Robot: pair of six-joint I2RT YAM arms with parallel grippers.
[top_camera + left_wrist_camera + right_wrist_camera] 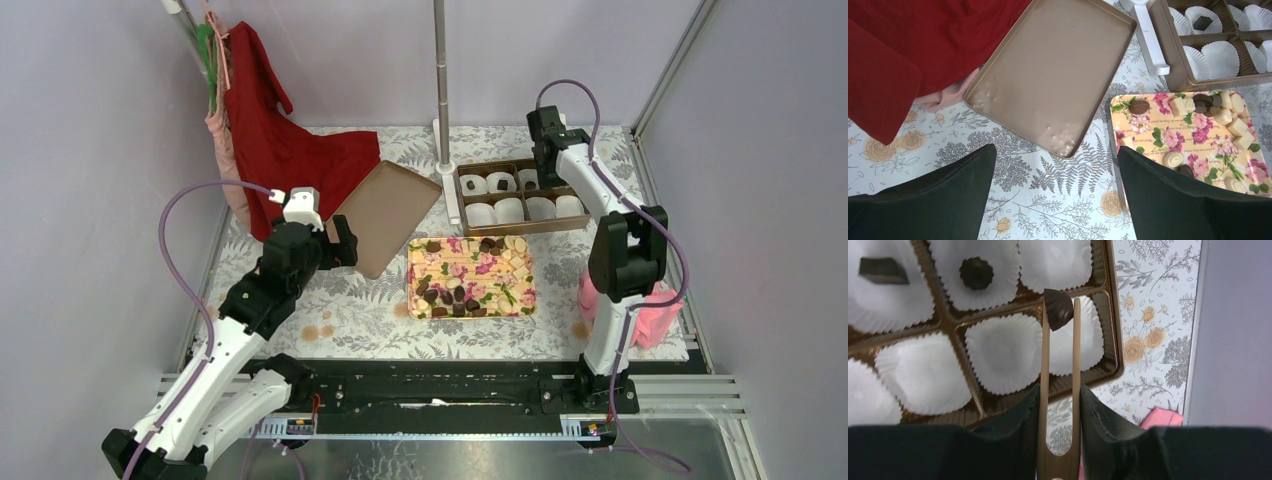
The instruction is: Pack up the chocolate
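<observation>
Placement step: the right gripper [1060, 395], clenched on wooden tongs [1044, 355] pinching a dark brown chocolate piece [1058, 309], hovered at a white crinkled paper cup [1093, 347]. The next move likely required centring, lowering and release. The left gripper [1055, 152] hung released.

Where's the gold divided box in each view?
Top external: the gold box sits upper right of centre.
Left wrist: the box is in the top right corner, cut off by the frame.
Right wrist: the box fills the upper left, beneath the tongs.
Shared landmark: the fern-print tablecloth.
</observation>
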